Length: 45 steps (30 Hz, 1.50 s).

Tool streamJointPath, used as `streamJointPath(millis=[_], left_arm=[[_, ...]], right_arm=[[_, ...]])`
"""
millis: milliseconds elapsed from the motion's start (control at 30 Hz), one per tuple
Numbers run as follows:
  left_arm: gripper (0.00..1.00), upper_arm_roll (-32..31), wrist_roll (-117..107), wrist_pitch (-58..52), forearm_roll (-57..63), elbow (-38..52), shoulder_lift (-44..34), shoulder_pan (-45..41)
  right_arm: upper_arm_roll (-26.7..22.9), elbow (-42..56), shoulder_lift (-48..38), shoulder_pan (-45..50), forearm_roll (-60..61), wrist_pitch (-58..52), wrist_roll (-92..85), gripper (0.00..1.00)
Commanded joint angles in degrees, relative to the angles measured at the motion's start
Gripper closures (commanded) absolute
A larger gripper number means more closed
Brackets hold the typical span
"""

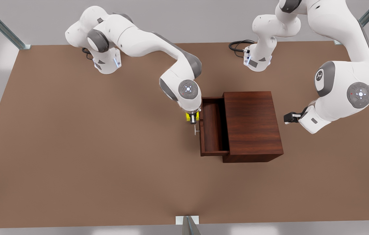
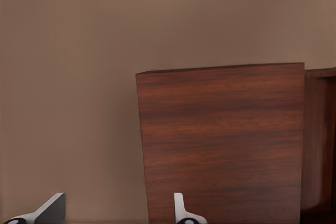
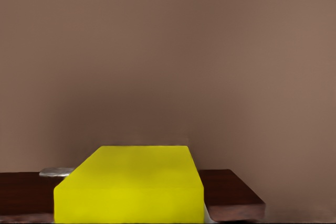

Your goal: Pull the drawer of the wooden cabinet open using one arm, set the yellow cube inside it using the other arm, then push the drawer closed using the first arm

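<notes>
The wooden cabinet (image 1: 252, 125) stands right of the table's middle, and its drawer (image 1: 212, 127) is pulled out toward the front view's left with nothing inside. The silver handle (image 1: 196, 130) sticks out from the front panel. My right gripper (image 1: 193, 120), on the arm at the front view's left, is shut on the yellow cube (image 1: 192, 116) and hangs over the drawer's front panel by the handle. In the right wrist view the yellow cube (image 3: 131, 187) sits above the panel edge (image 3: 231, 195). My left gripper (image 1: 289, 118) stands open beside the cabinet's far side (image 2: 220, 140), apart from it.
The brown table (image 1: 73, 147) has wide free room at the front view's left and front. Both arm bases (image 1: 106, 62) stand along the back edge, with a black cable (image 1: 238, 45) beside the one at the right. Metal frame posts (image 1: 187, 223) mark the table's edges.
</notes>
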Motion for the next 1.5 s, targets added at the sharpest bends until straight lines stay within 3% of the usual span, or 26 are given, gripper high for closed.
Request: streamJointPath(millis=[0, 367, 433, 567, 633, 700, 767, 800, 867, 933, 967, 1033, 1067, 1100, 1133, 1267, 1467], left_arm=[[0.0, -0.01, 4.9, -0.12, 0.13, 0.0, -0.09, -0.07], [0.0, -0.01, 4.9, -0.03, 0.22, 0.0, -0.09, -0.16], [0.0, -0.01, 4.81, -0.03, 0.22, 0.0, -0.09, -0.16], [0.0, -0.01, 3.67, -0.03, 0.48, -0.08, -0.09, -0.51], [0.0, -0.01, 0.34, -0.03, 0.22, 0.0, -0.61, -0.51], [0.0, -0.27, -19.24, -0.29, 0.13, -0.08, -0.44, -5.16], [0.9, -0.36, -44.03, -0.21, -2.59, 0.27, 0.53, -9.38], [1.0, -0.45, -52.55, -0.21, -3.21, 0.18, 0.53, -11.58], [1.0, -0.36, -77.69, 1.72, -5.05, 0.44, 0.79, -17.29], [1.0, -0.36, -87.9, 3.31, -9.43, 1.58, 1.76, -18.7], [1.0, -0.45, -94.14, 6.56, -11.03, 1.94, 2.28, -18.96], [1.0, -0.36, -106.7, 11.21, -10.59, 2.03, 4.92, -23.09], [1.0, -0.28, -115.75, 14.03, -10.33, 3.25, 7.29, -26.17], [1.0, -0.19, -131.12, 15.26, -5.77, 6.76, 12.21, -30.38], [1.0, -0.1, -145.54, 17.02, -2.77, 10.37, 16.6, -33.73], [1.0, 0.08, -164.02, 27.3, -2.16, 12.22, 22.41, -40.06], [1.0, 0.69, -167.45, 35.65, -0.05, 11.69, 29.09, -42.17]], right_arm=[[0.31, 1.72, 1.23, 1.08, 0.37, 4.24, 16.13, 0.35], [0.31, 4.89, 5.62, 5.56, 0.37, 11.8, 16.04, 0.33], [0.4, 4.89, 5.71, 5.91, 0.28, 12.85, 15.25, 0.0], [-0.91, 4.89, 5.01, 5.47, -0.15, 11.45, 15.17, 0.0], [-1.27, 4.71, 0.7, -0.5, -0.59, 3.28, 12.97, 0.0], [-1.53, 4.71, -2.2, -8.49, -0.86, -4.28, 6.21, 0.0], [-1.36, 4.71, -5.01, -17.02, -0.59, -10.96, -2.93, 0.0], [-1.27, 4.62, -6.42, -20.8, -0.59, -12.9, -7.15, 0.0], [-0.83, 3.92, -9.76, -32.13, -0.86, -16.59, -26.03, 0.0], [-0.48, -0.98, -9.93, -41.79, -3.67, -10.47, -50.95, 0.0], [-0.57, -11.18, -14.67, -43.92, -3.58, -3.77, -68.65, 0.0], [-0.74, -14.44, -18.02, -46.21, -8.77, 7.66, -89.5, 0.0], [-0.57, -18.48, -21.61, -46.21, -8.94, 7.76, -96.07, 0.0], [-0.65, -25.6, -26.8, -45.5, -12.45, 3.81, -120.48, 0.0], [-0.74, -28.68, -30.32, -45.42, -15.18, -1.2, -133.63, 0.0], [-0.48, -43.1, -41.14, -43.92, -11.84, -0.07, -125.19, 0.0], [-0.65, -38.09, -38.06, -44.1, -17.73, -3.32, -128.8, 0.0]])
